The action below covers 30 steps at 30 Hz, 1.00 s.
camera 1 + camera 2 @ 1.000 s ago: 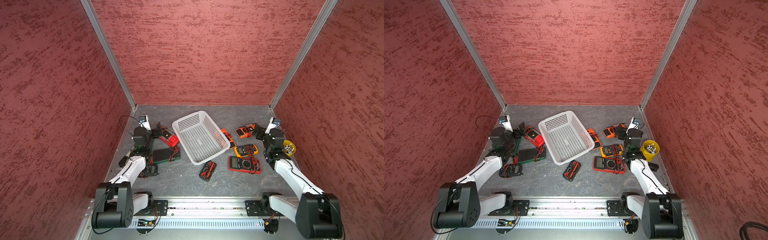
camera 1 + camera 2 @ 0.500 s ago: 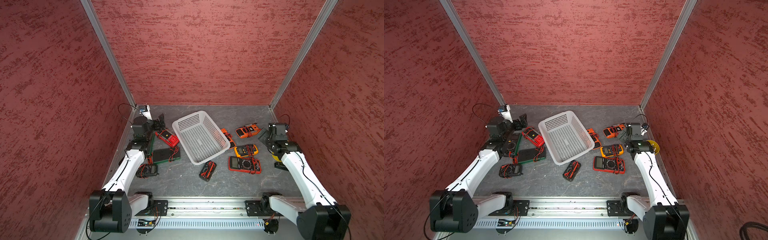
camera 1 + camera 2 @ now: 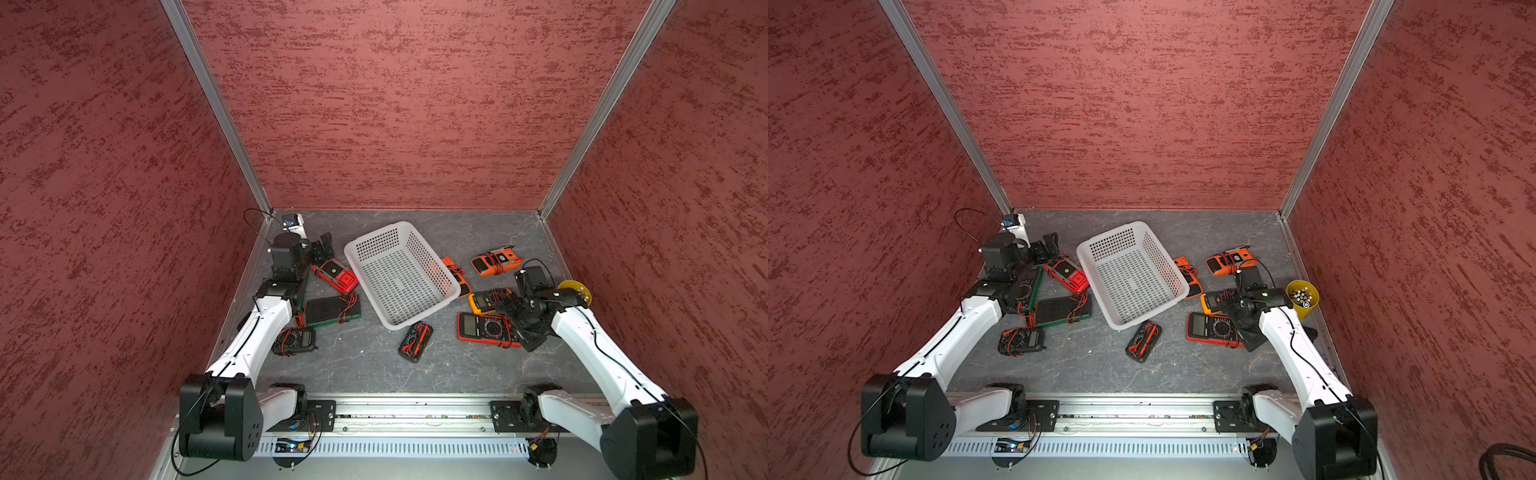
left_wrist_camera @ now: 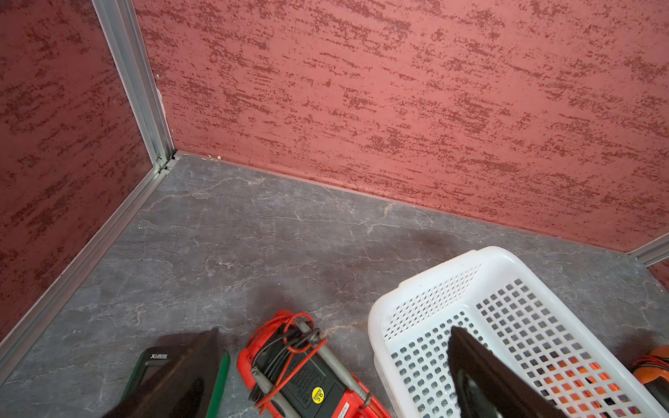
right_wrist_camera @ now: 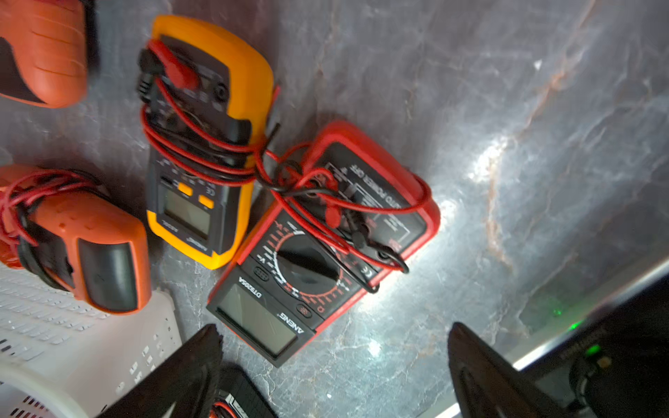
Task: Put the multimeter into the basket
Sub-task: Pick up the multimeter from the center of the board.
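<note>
Two sets of jaws, both spread wide. The right jaws hang just above the red multimeter (image 5: 318, 246) on the desk (image 5: 506, 144); the basket (image 3: 401, 274) sits between them and the left jaws.

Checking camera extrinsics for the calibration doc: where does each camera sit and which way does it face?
Top views: stereo pair high above the base rail, looking down toward the back wall; left arm, right arm whole, with left hand, right hand.
Left wrist: on the left arm, raised, facing the back-left corner; its two fingers show.
Right wrist: on the right arm, looking down at the red multimeter; its two fingers show.
Shared: every view catches the basket.
</note>
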Each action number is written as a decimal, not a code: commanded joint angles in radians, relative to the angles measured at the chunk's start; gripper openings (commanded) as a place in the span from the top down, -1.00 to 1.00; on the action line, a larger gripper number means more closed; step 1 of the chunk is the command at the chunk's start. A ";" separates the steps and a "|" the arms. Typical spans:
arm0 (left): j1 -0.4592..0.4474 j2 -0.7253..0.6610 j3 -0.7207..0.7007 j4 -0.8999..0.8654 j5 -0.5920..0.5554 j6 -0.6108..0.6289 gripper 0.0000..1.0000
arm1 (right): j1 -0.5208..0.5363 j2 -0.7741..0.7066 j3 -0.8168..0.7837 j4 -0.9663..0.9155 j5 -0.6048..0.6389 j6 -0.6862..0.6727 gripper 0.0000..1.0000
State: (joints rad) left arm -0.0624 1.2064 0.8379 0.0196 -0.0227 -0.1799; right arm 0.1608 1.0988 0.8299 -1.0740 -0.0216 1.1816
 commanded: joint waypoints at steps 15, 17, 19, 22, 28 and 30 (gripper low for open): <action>-0.082 0.044 0.046 -0.031 0.074 0.036 -0.99 | 0.060 0.192 -0.036 0.176 -0.015 0.194 -0.98; -0.083 0.047 0.046 -0.032 0.085 0.034 -0.99 | 0.059 0.215 -0.027 0.193 -0.001 0.197 -0.98; -0.086 0.050 0.050 -0.039 0.100 0.032 -0.99 | 0.057 0.235 -0.024 0.221 0.006 0.204 -0.98; -0.094 0.053 0.047 -0.040 0.113 0.029 -0.99 | 0.056 0.263 -0.025 0.249 0.019 0.216 -0.98; -0.108 0.055 0.044 -0.053 0.117 0.028 -0.99 | 0.038 0.315 -0.030 0.259 0.039 0.196 -0.98; -0.109 0.055 0.044 -0.060 0.117 0.029 -0.99 | 0.030 0.322 -0.031 0.251 0.054 0.184 -0.98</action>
State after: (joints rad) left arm -0.1650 1.2522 0.8612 -0.0269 0.0795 -0.1600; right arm 0.2035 1.3952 0.8021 -0.8650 -0.0257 1.3766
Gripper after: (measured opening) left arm 0.996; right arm 0.990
